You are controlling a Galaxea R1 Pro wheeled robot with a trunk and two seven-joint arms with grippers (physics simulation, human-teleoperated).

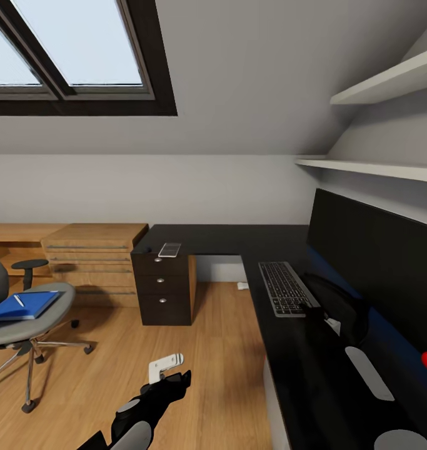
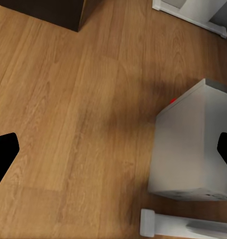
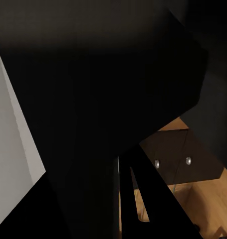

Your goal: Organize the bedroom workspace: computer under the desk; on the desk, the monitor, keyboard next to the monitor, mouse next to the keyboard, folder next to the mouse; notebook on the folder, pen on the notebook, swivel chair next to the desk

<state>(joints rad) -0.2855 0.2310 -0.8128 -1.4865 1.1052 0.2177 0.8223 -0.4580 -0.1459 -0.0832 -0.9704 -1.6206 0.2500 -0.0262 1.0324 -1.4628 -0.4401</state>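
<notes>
Left claw (image 2: pixel 113 152) hangs wide open over the wood floor (image 2: pixel 68 99) holding nothing, right next to the grey computer (image 2: pixel 193 144), can't tell on the right claw, and the keyboard (image 1: pixel 286 288) sits on the black desk (image 1: pixel 226 240).

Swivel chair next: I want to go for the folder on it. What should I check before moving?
1. Folder on the seat: ok, the blue folder lies on the swivel chair.
2. Top of the folder free: not ok, a white pen lies on it; the notebook cannot be told apart.
3. Left tool free: ok, open and empty over the floor near the grey computer.
4. Right tool state: cannot tell, its wrist view is too dark.
5. Keyboard on the desk by the monitor: ok.
6. Mouse placed: cannot tell.
</notes>
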